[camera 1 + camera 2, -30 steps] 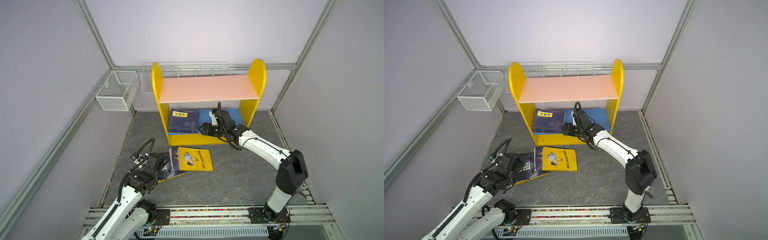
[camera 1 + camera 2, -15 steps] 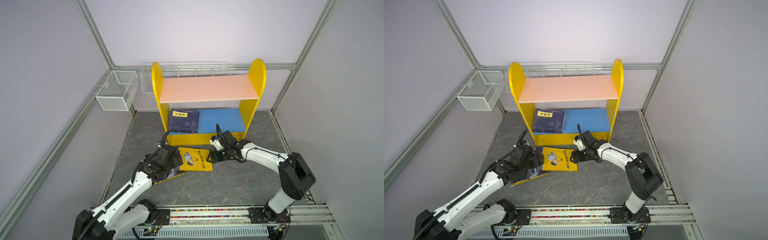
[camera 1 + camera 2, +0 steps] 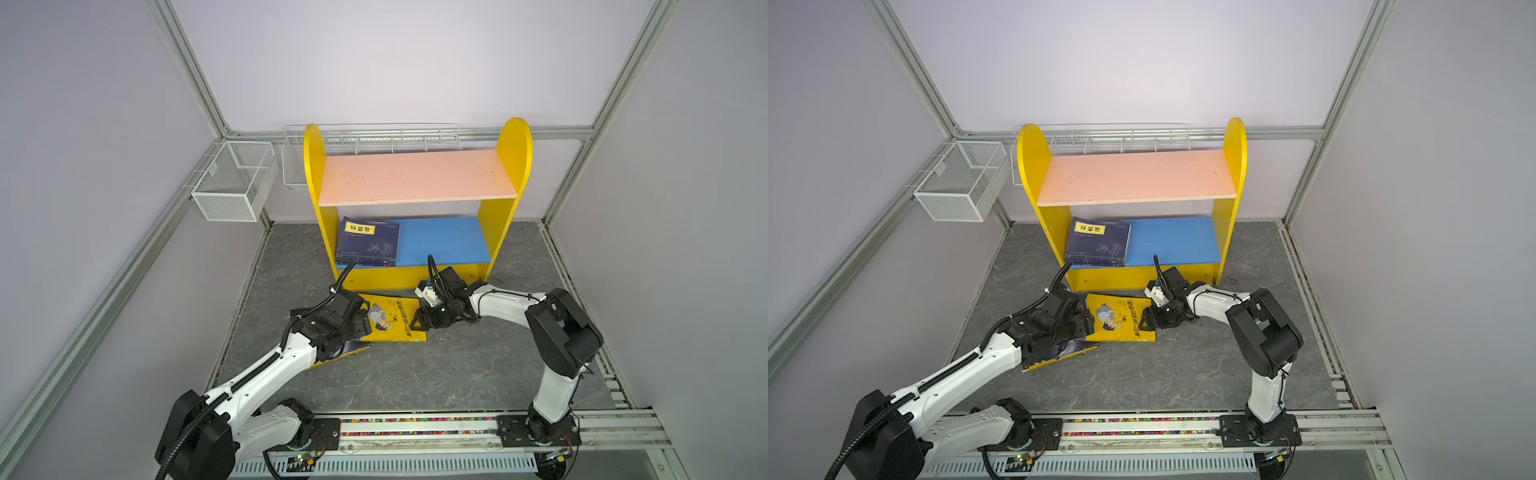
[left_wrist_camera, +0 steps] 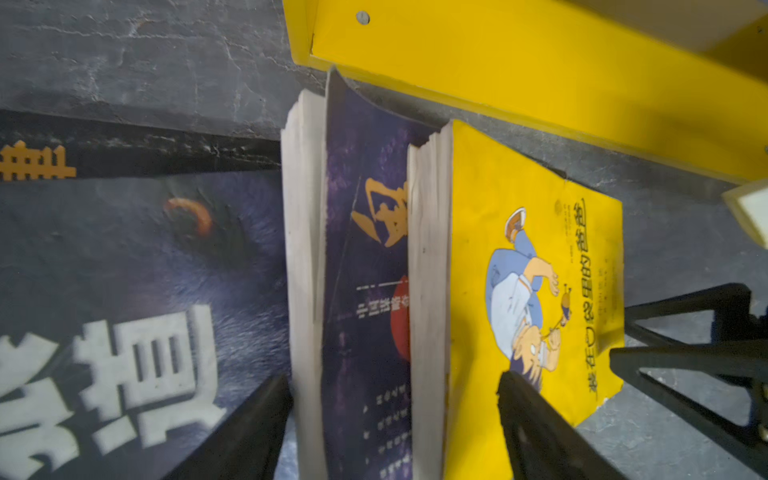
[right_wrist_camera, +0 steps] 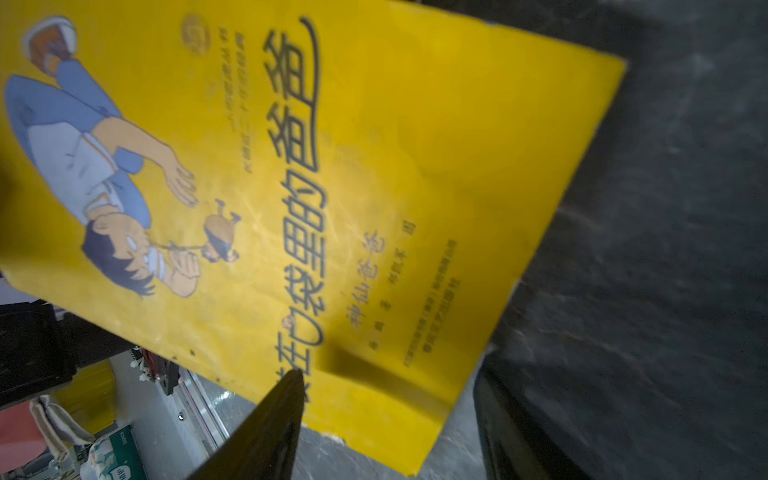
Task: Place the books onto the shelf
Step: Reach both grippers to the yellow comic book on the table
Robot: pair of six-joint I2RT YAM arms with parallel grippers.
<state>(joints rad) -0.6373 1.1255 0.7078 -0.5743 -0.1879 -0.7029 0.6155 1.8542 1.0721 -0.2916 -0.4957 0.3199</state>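
Note:
The shelf (image 3: 415, 178) (image 3: 1133, 176) stands at the back, with a stack of navy books (image 3: 368, 245) (image 3: 1098, 245) on the left of its blue lower board. On the floor in front lies a yellow cartoon book (image 3: 392, 320) (image 3: 1117, 320) (image 4: 519, 257) (image 5: 374, 166), overlapping a purple book (image 4: 365, 291) and a dark book with white characters (image 4: 124, 270). My left gripper (image 3: 357, 322) (image 3: 1079, 322) (image 4: 395, 399) is open, straddling the page edges of the purple and yellow books. At the yellow book's opposite edge my right gripper (image 3: 419, 322) (image 3: 1147, 320) (image 5: 390, 399) is open over its corner.
The shelf's yellow base panel (image 4: 540, 83) lies just behind the floor books. A white mesh basket (image 3: 235, 183) hangs on the left wall and a long wire basket (image 3: 374, 139) runs behind the shelf top. The pink upper board holds nothing.
My right arm has come down from the shelf's lower board to the yellow book's right edge. My left arm has moved right, over the floor books. Both grippers have narrowed slightly.

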